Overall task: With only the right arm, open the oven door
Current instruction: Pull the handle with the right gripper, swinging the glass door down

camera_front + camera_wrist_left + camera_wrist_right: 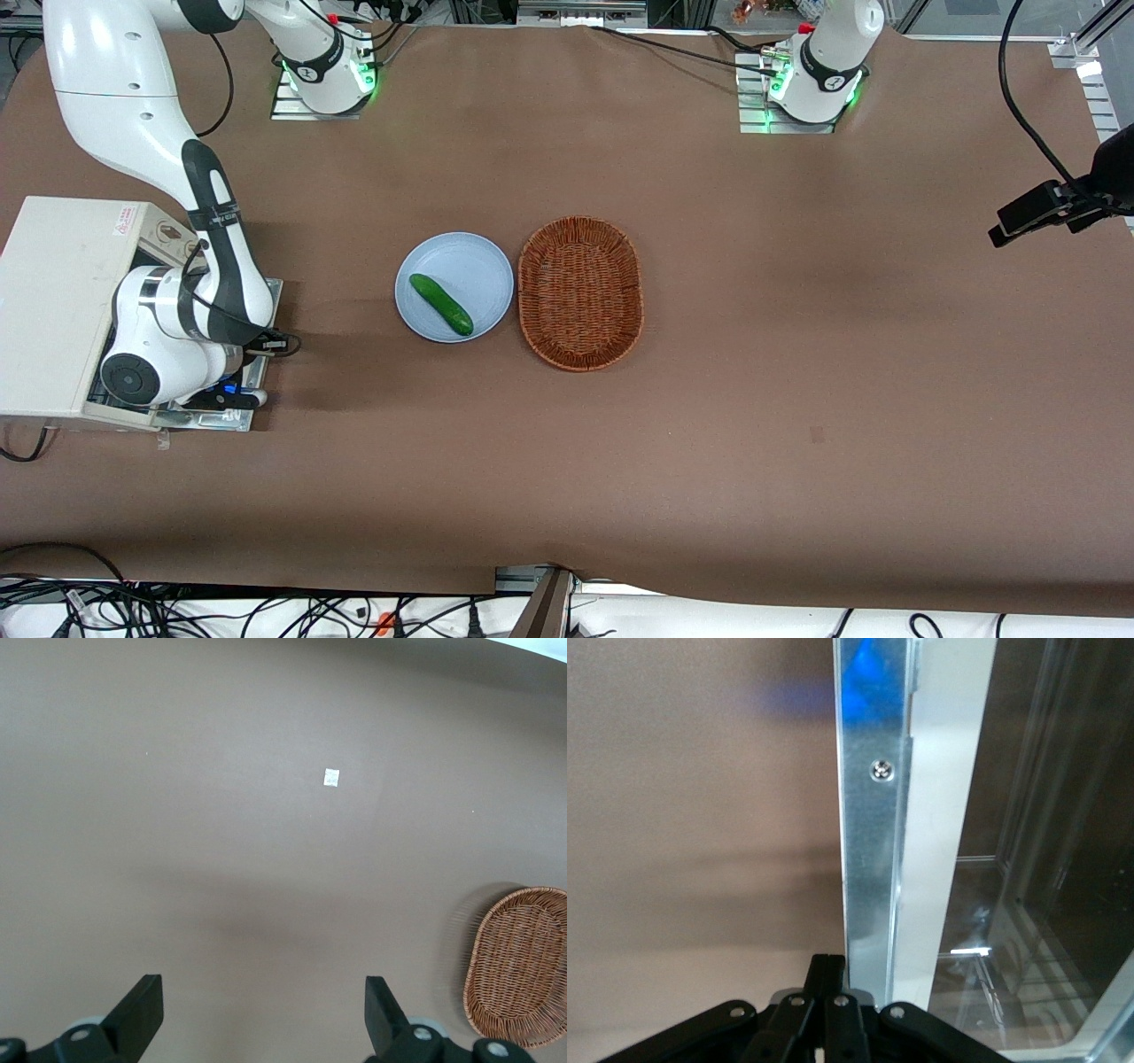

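The gripper [827, 992] of the right arm [190, 301] sits low over the oven door [257, 354] at the working arm's end of the table [709, 443], its black fingers [827, 979] pressed together with no gap between them, at the edge of the door's shiny metal frame [873, 859]. The door lies folded down nearly flat in front of the cream-white oven [53, 310], its long axis running along the oven's front, its dark glass window [1028, 859] facing up. A small red-marked label [124, 223] sits on the oven's top, its writing unreadable. Toward the table's middle, a cucumber [440, 304] lies diagonally on a pale blue plate [483, 261], just beside a wicker basket [580, 292].
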Robot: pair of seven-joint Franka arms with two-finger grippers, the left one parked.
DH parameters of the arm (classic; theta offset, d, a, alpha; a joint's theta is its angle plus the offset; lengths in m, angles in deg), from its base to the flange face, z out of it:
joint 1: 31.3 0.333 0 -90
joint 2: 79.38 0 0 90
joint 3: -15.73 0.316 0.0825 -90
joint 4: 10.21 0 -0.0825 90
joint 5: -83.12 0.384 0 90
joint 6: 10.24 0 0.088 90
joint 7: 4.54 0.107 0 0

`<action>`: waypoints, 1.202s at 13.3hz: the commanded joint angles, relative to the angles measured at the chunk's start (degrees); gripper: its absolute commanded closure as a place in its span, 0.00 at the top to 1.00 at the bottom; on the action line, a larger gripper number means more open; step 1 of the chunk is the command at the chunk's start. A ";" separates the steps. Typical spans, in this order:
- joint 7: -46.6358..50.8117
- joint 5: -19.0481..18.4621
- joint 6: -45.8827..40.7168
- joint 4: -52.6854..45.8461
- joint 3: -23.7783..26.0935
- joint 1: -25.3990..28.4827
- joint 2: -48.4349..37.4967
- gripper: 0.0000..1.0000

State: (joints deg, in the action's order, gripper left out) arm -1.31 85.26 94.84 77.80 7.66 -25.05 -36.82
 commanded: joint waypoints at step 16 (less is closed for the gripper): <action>-12.02 2.87 -20.86 -11.45 -1.43 1.22 -17.23 1.00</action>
State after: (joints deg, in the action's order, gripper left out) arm -11.95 87.00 77.21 65.42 6.50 -23.78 -49.66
